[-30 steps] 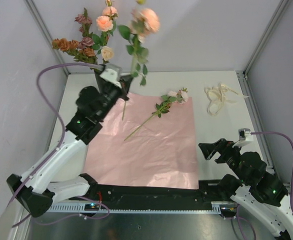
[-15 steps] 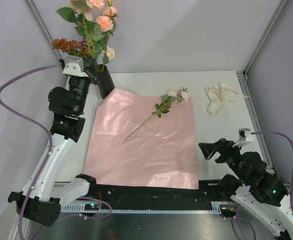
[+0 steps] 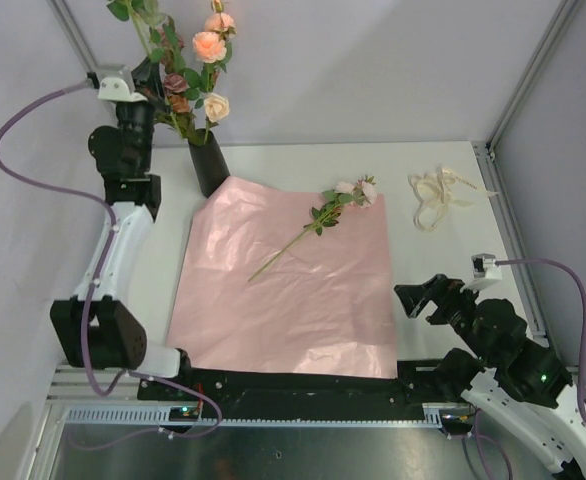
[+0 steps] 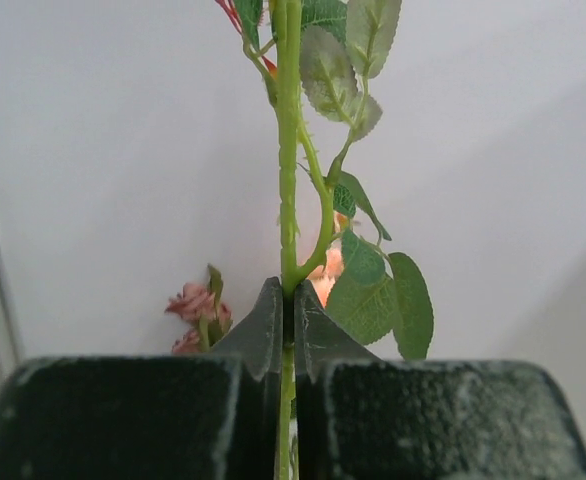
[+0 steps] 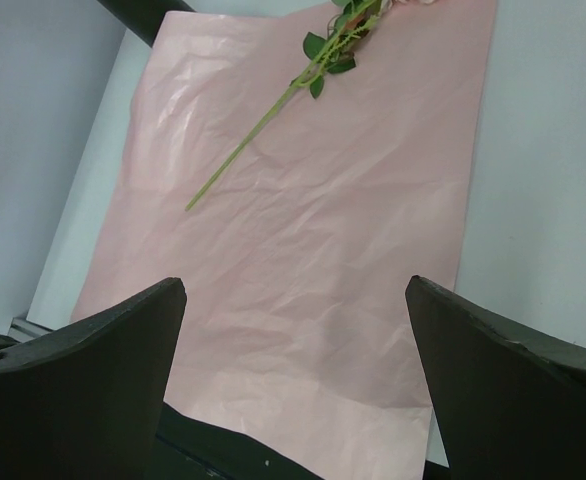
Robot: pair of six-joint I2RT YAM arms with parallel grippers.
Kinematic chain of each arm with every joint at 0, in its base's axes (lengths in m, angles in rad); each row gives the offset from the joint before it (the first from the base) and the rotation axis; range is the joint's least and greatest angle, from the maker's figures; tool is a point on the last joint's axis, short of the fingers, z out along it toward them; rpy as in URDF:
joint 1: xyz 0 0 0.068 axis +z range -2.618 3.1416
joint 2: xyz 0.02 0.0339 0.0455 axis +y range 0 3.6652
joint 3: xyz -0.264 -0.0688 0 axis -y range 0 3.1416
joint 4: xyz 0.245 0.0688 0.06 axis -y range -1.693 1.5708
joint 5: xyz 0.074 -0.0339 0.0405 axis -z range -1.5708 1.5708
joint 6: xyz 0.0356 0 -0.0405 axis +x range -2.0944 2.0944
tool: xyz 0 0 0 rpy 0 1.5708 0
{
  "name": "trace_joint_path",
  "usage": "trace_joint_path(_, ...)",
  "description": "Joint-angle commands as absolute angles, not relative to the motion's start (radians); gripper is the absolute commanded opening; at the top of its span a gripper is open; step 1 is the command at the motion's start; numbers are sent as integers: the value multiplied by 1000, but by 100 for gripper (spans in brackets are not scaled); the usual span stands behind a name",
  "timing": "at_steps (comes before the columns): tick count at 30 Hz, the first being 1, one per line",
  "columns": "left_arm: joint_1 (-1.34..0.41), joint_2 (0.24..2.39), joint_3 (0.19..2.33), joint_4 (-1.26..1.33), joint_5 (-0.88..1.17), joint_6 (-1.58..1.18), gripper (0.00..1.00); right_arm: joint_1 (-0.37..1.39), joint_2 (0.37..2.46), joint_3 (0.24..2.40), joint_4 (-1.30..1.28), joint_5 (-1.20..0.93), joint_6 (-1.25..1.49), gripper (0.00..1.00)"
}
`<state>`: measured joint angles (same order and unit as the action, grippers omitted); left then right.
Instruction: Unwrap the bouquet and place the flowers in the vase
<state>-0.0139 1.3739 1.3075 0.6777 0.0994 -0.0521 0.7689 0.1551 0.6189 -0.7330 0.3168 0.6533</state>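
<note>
A white table (image 3: 453,270) is boxed in by plain grey walls (image 3: 373,70) at the far side, left and right. Aluminium posts (image 3: 526,80) stand in both far corners. The light is soft and even.

My left arm (image 3: 113,255) and right arm (image 3: 518,410) have white links and chunky black joints. A lilac cable (image 3: 13,150) runs off each wrist beside a small white camera box (image 3: 113,85). The fingers (image 5: 83,350) are matte black wedges. A small red part shows near left.

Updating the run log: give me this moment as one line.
left gripper shut on rose stem, high beside vase | right gripper open, empty | loose rose on pink paper | ribbon aside
</note>
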Motion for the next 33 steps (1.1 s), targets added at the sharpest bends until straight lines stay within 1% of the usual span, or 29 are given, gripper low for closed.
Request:
trace_joint_path(1,31,1475,1466,836,190,-147,0,773,185,626,-712,343,646,99)
trace_joint_path(9,76,1685,1572,985,320,-263,0,772,207,657,-730,369,653,99)
trace_joint_path(14,81,1788,1626,1021,377,-307,0,773,244,659,-724,366,655,99)
trace_joint_path(18,80,1839,1605,1049,399,-321,0,771,268,661,-722,358,654,99)
trace_joint_path(25,80,1874,1481,1100,402,-297,1,771,261,675,-725,357,650,99)
trace_joint_path(27,80,1884,1455,1102,394,-300,4,771,256,681,-730,358,648,99)
trace_joint_path(29,80,1893,1430,1103,382,-301,8,770,253,692,-741,362,648,99)
trace_joint_path(31,80,1904,1410,1099,374,-301,15,770,249,700,-748,364,649,99)
trace_joint_path(33,79,1909,1390,1095,368,-300,24,771,244,704,-749,362,651,99)
